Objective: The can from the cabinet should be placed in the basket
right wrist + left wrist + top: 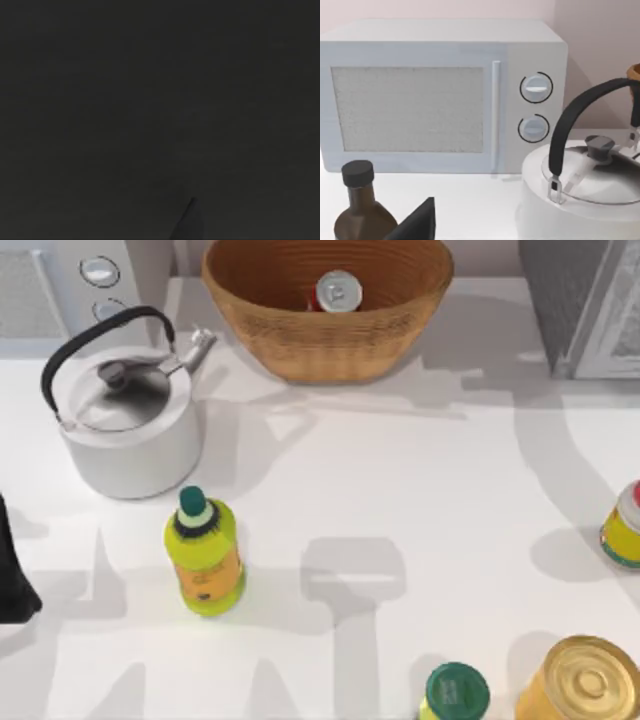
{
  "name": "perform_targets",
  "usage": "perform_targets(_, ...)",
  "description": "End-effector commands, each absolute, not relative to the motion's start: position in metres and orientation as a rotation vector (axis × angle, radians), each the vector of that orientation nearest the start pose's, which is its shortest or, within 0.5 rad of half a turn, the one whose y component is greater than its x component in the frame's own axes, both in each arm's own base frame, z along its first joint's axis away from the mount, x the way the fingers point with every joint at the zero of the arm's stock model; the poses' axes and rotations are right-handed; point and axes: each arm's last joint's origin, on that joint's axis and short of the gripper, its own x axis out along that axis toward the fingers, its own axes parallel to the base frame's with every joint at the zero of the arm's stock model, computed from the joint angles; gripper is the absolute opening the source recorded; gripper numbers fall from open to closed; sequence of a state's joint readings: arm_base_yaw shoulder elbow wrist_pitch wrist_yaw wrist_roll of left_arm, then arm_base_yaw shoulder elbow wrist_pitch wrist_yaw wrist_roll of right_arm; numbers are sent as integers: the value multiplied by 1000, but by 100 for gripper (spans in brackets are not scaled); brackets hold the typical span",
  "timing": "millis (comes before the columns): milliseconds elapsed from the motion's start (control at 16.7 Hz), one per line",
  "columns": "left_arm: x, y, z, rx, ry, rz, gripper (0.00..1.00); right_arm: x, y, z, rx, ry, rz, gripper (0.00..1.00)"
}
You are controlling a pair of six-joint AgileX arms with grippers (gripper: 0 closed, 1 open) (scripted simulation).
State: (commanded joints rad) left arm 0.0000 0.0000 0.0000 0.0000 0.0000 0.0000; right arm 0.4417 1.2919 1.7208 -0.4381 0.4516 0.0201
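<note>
The small red can point(338, 292) with its shiny silver top stands upright inside the tan wicker basket point(300, 340) at the back middle of the table. The grey cabinet point(590, 300) with a white-framed door sits at the back right corner. My left gripper point(12, 580) is parked at the table's left edge, far from the basket, with nothing seen in it. The right wrist view is dark.
A white kettle point(130, 420) with a black handle stands left of the basket, in front of the white microwave point(440, 95). A yellow bottle point(205, 555) stands mid-left. A gold-lidded can point(585, 680), a green-capped bottle point(457, 692) and another container point(625, 525) crowd the front right. A dark bottle point(360, 210) is near the left gripper.
</note>
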Motion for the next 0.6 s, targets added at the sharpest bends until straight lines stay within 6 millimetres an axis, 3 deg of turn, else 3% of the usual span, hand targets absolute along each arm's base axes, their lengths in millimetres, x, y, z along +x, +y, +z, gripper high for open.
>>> perform_targets(180,106,-1,160,0,0,0,100,227,98,510,2,2,2,100)
perform_targets(300,106,-1,160,0,0,0,100,220,88,517,0,-20,-41,100)
perform_targets(600,106,-1,160,0,0,0,100,250,89,517,-1,-18,-41,100)
